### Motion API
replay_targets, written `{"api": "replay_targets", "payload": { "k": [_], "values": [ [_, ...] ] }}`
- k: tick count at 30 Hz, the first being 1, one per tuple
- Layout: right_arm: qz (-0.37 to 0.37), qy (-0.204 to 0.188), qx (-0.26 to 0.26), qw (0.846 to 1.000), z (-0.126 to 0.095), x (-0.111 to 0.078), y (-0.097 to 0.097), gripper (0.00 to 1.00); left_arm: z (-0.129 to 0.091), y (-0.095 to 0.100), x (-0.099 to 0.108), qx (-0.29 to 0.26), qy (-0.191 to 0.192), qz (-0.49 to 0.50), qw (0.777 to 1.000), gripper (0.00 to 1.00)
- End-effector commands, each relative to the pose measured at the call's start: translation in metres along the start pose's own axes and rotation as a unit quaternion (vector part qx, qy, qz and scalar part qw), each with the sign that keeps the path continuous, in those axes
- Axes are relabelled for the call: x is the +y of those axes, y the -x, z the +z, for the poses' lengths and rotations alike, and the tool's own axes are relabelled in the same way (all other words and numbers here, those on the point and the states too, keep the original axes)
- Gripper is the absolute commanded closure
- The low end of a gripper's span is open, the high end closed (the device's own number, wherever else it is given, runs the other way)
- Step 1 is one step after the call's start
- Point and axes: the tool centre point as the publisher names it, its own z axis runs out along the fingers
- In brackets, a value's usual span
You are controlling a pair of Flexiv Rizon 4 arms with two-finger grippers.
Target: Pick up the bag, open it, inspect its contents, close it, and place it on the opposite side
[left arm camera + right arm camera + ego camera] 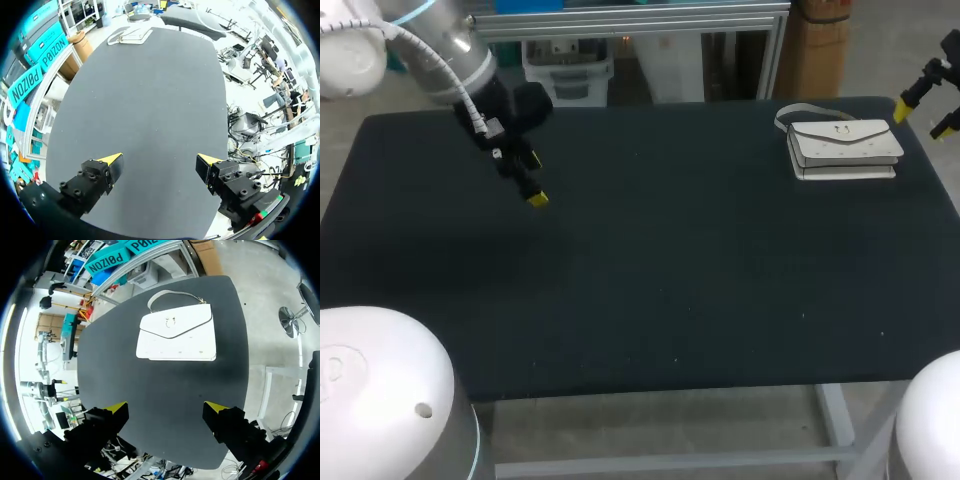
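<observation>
you'll find the white bag [844,148] lying flat on the dark tabletop [670,280] near its far right corner, front flap up and folded shut, a small metal clasp showing on the flap. its thin strap lies slack in a loop on the cloth beside it, on the side toward the tabletop's middle and far edge. from your right wrist view the bag [177,334] sits ahead of the right claw [166,409], well clear of both yellow tips, with bare tabletop [165,385] between them. that claw is spread wide with nothing between its fingers. in the head view the right claw [923,115] hangs at the tabletop's right edge, just beside the bag but apart from it. your left claw [532,195] is over the far left part of the tabletop, well apart from the bag (both yellow tips show from above). in the left wrist view the left claw [160,162] is also spread and holds nothing, with the bag [131,35] small at the far end of the tabletop [150,100] ahead of it.
</observation>
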Motion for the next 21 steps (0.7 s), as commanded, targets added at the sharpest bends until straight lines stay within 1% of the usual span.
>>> {"api": "replay_targets", "payload": {
  "k": [1, 4, 5, 6, 7, 8, 10, 11, 12, 13, 14, 16, 17, 19, 21],
  "values": [
    [0.000, -0.003, 0.003, 1.000, -0.001, 0.002, 0.001, 0.00, 0.000, 0.002, 0.005, 0.002, -0.054, 0.002, 0.999, 0.00],
    [0.000, -0.003, 0.003, 1.000, -0.001, 0.002, 0.001, 0.00, 0.000, 0.002, 0.005, 0.002, -0.054, 0.002, 0.999, 0.00],
    [0.000, -0.003, 0.003, 1.000, -0.001, 0.002, 0.001, 0.00, 0.006, 0.003, 0.004, 0.007, -0.062, 0.018, 0.998, 0.00],
    [0.004, -0.003, 0.017, 1.000, 0.002, 0.005, 0.005, 0.00, 0.010, 0.004, 0.003, 0.013, -0.077, 0.021, 0.997, 0.00],
    [0.007, 0.003, 0.012, 1.000, 0.005, 0.009, 0.009, 0.00, 0.014, 0.007, 0.002, 0.029, -0.094, 0.020, 0.995, 0.00],
    [0.010, 0.013, 0.001, 1.000, 0.007, 0.012, 0.012, 0.00, 0.018, 0.007, 0.001, 0.034, -0.103, 0.035, 0.993, 0.00],
    [0.016, 0.016, 0.022, 1.000, 0.009, 0.018, 0.021, 0.00, 0.024, 0.008, -0.002, 0.046, -0.118, 0.044, 0.991, 0.00],
    [0.019, 0.021, 0.022, 0.999, 0.010, 0.020, 0.024, 0.00, 0.027, 0.007, -0.003, 0.049, -0.121, 0.051, 0.990, 0.00],
    [0.019, 0.025, 0.040, 0.999, 0.009, 0.023, 0.029, 0.00, 0.030, 0.007, -0.005, 0.044, -0.119, 0.052, 0.991, 0.00],
    [0.020, 0.032, 0.042, 0.998, 0.008, 0.026, 0.032, 0.00, 0.032, 0.007, -0.007, 0.050, -0.125, 0.061, 0.989, 0.00],
    [0.024, 0.037, 0.031, 0.999, 0.008, 0.028, 0.036, 0.00, 0.033, 0.006, -0.009, 0.055, -0.130, 0.064, 0.988, 0.00],
    [0.019, 0.051, 0.048, 0.997, 0.007, 0.033, 0.042, 0.00, 0.036, 0.006, -0.012, 0.058, -0.133, 0.070, 0.987, 0.00],
    [0.021, 0.055, 0.040, 0.997, 0.007, 0.036, 0.045, 0.00, 0.037, 0.006, -0.013, 0.061, -0.136, 0.071, 0.986, 0.00],
    [0.019, 0.062, 0.046, 0.997, 0.010, 0.041, 0.052, 0.00, 0.040, 0.007, -0.016, 0.062, -0.132, 0.073, 0.987, 0.00],
    [0.026, 0.062, 0.037, 0.997, 0.014, 0.045, 0.059, 0.00, 0.041, 0.008, -0.019, 0.065, -0.136, 0.075, 0.986, 0.00]
  ]
}}
